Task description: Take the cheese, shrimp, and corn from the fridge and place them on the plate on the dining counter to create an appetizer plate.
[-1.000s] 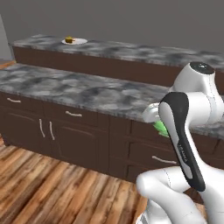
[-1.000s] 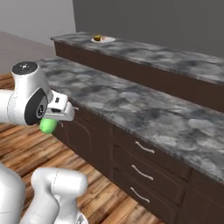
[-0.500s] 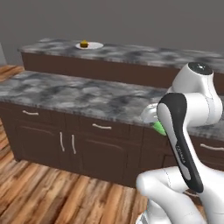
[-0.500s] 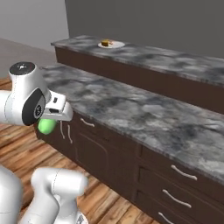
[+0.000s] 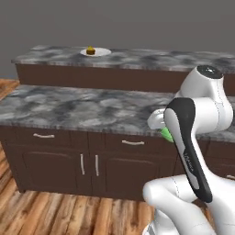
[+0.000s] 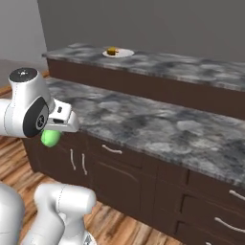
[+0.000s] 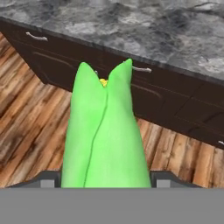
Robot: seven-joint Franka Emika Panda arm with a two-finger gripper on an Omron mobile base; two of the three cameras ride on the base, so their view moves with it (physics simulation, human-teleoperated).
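Corn (image 7: 105,135) sits clamped in pincer (image 7: 105,181) (husk tips outward).

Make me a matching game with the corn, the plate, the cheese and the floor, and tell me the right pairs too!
Things:
1. corn
2. plate
3. cheese
4. floor

Descriptions:
A. wooden planks
B. on the far counter
C. green, held by the robot
D. sitting on the plate

Pairs: 1-C, 2-B, 3-D, 4-A
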